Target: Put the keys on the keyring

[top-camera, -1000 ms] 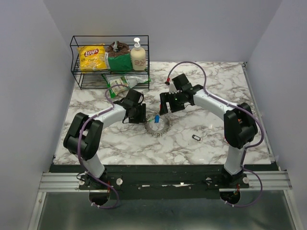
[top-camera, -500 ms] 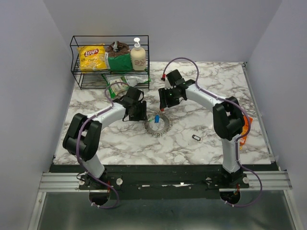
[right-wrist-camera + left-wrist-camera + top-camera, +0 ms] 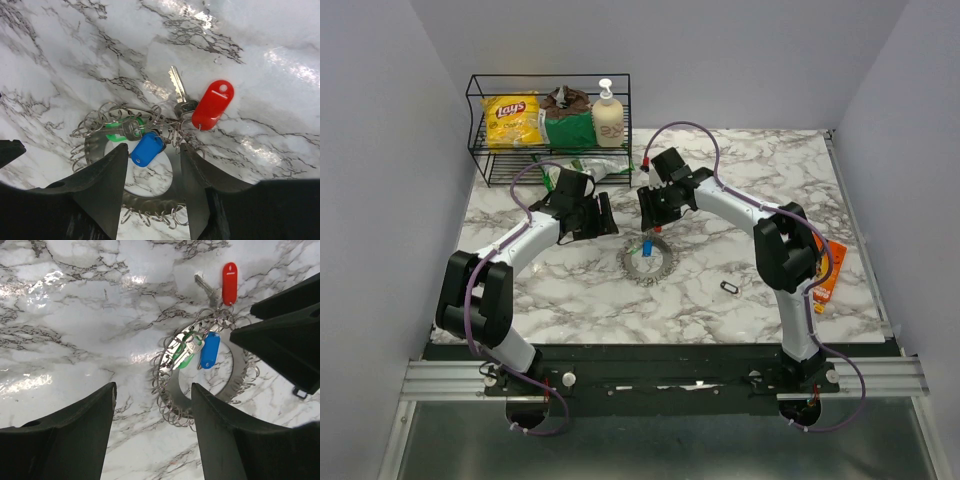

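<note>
The keyring (image 3: 660, 268) is a flat metal ring edged with several small split rings, lying mid-table. A blue-headed key (image 3: 647, 245) lies at its far edge. In the left wrist view the keyring (image 3: 172, 392) carries a blue key (image 3: 210, 350), a green key (image 3: 187, 352) and a red key (image 3: 229, 283). My left gripper (image 3: 604, 215) is open and empty, left of the ring (image 3: 152, 386). My right gripper (image 3: 645, 211) is open above the ring's far edge (image 3: 154, 146). The blue key (image 3: 146, 149) shows between its fingertips, with the green key (image 3: 119, 131) and red key (image 3: 212, 104) beside it.
A black wire rack (image 3: 480, 130) at the back left holds a Lay's bag (image 3: 512, 118), a green packet and a soap bottle (image 3: 608, 117). A green-white packet (image 3: 582, 170) lies before it. A small black clip (image 3: 729, 287) and an orange packet (image 3: 828, 265) lie at the right.
Both grippers moved away from me and leftward. The left gripper drew back from the ring's left edge. The right arm swung left, which uncovered the orange packet.
</note>
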`<action>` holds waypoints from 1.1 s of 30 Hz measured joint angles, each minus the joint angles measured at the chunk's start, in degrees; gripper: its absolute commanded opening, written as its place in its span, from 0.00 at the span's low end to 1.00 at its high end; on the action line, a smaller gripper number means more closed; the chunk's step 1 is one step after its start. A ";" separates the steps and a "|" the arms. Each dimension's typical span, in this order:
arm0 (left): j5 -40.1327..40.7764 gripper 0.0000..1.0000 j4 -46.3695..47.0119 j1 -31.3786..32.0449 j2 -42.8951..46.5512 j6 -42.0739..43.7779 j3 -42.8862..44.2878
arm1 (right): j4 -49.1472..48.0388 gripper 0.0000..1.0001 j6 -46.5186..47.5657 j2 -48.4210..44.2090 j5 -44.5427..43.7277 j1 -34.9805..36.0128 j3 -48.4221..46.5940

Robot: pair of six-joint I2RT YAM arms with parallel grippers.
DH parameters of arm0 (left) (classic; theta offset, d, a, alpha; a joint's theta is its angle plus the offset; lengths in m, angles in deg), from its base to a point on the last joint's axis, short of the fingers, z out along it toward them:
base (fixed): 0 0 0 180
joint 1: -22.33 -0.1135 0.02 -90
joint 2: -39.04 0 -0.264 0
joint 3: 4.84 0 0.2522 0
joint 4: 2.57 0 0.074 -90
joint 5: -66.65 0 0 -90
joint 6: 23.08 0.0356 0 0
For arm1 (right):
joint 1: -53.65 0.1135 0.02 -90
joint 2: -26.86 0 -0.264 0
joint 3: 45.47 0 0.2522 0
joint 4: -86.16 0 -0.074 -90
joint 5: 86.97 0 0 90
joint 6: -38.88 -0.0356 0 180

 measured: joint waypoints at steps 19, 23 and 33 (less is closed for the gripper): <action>-0.20 0.68 1.44 0.68 -4.11 2.12 5.14 | 0.74 0.50 -0.83 1.16 3.30 1.01 -1.25; 1.75 0.67 1.22 4.37 -7.19 5.11 8.39 | 0.15 0.50 -1.42 0.96 4.57 0.70 0.72; 2.80 0.65 2.23 7.04 -8.44 9.42 8.15 | -1.97 0.50 -2.93 -3.76 8.90 -6.25 12.28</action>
